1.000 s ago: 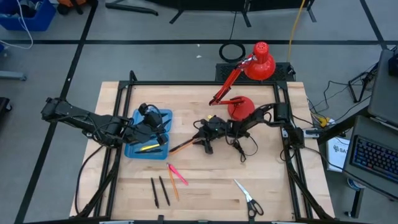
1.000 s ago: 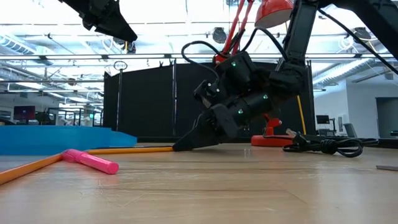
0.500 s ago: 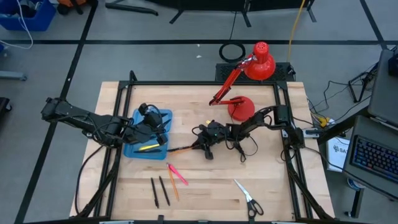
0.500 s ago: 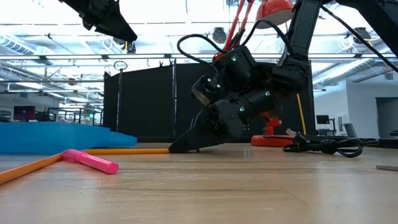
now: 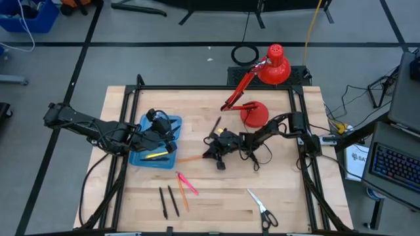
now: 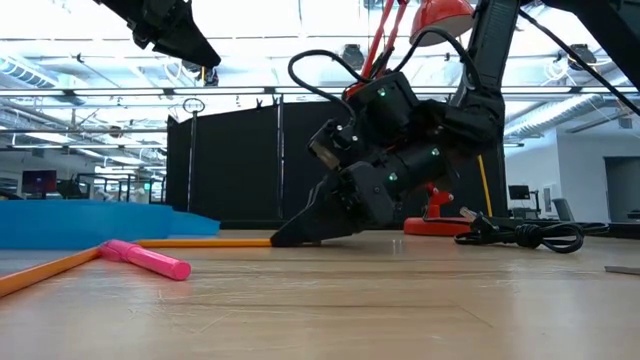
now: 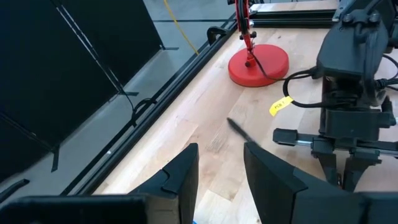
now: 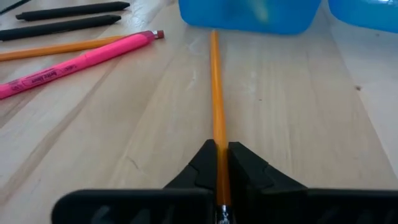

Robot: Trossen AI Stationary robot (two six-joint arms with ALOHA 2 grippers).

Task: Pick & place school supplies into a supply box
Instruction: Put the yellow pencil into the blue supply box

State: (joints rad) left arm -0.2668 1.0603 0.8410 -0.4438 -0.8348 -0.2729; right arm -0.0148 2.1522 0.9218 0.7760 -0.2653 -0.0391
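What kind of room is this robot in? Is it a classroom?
Probably not a classroom, more likely a robot lab or workshop. The pale wooden table sits in a black metal frame on a grey floor, the low view shows a big open hall with ceiling pipes and screens, and a computer keyboard stands beside the table.

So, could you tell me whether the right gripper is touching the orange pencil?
Touching: the right wrist view shows the right gripper shut on the orange pencil.
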